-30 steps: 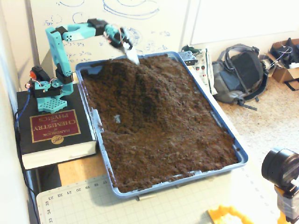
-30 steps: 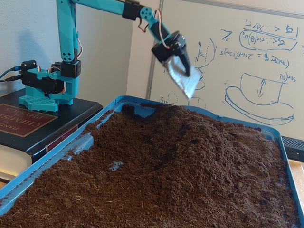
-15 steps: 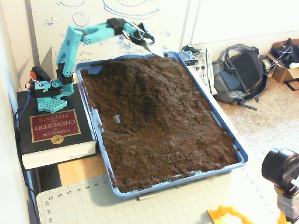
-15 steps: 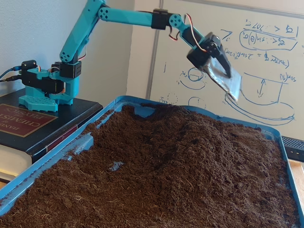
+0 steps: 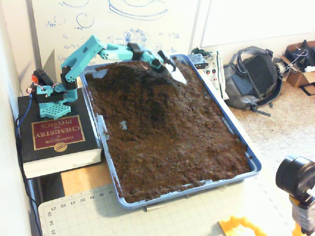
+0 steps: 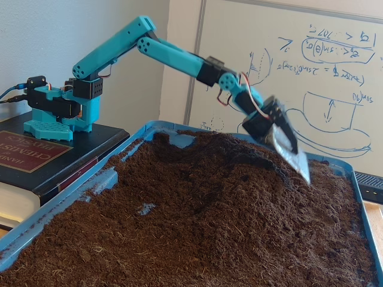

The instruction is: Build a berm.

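Whiteboards covered in blue sketches line the wall behind a blue tray (image 5: 253, 164) full of dark soil (image 5: 172, 137). Teal arm (image 5: 86, 51) stands on a thick book (image 5: 56, 137) to the tray's left in the higher fixed view and stretches out low over the far end. Its end effector (image 6: 290, 152) carries a flat silvery blade, tip angled down, just above or touching the soil; I cannot tell whether it is clenched. Berm (image 5: 140, 81) rises at the tray's far end, below the arm, sloping toward the near, flatter soil. Backpack (image 5: 253, 76) lies on the floor.
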`<state>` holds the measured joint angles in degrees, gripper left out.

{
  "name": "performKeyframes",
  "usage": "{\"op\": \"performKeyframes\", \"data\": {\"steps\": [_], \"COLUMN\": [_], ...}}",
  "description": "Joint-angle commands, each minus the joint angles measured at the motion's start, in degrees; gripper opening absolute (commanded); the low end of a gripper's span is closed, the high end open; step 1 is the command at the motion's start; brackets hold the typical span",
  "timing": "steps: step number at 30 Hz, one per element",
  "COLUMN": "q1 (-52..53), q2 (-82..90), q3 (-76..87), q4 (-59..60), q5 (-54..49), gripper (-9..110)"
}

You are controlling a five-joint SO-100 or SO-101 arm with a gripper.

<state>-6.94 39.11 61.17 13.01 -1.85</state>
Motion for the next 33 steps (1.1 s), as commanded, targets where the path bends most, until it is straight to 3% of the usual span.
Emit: {"op": "performKeyframes", "data": {"steps": [1,8,23,33], "q1": [0.7,-1.2,-3.4,-3.7], "q2": [0.1,-1.0,19.3,28.2], "q3": [-6.7,-3.4,28.6,32.2], "q4": [-1.8,-1.1,-1.1,5.2], "q5": [2.6,5.0,5.2,5.3], "gripper": [0,0,0,0]}}
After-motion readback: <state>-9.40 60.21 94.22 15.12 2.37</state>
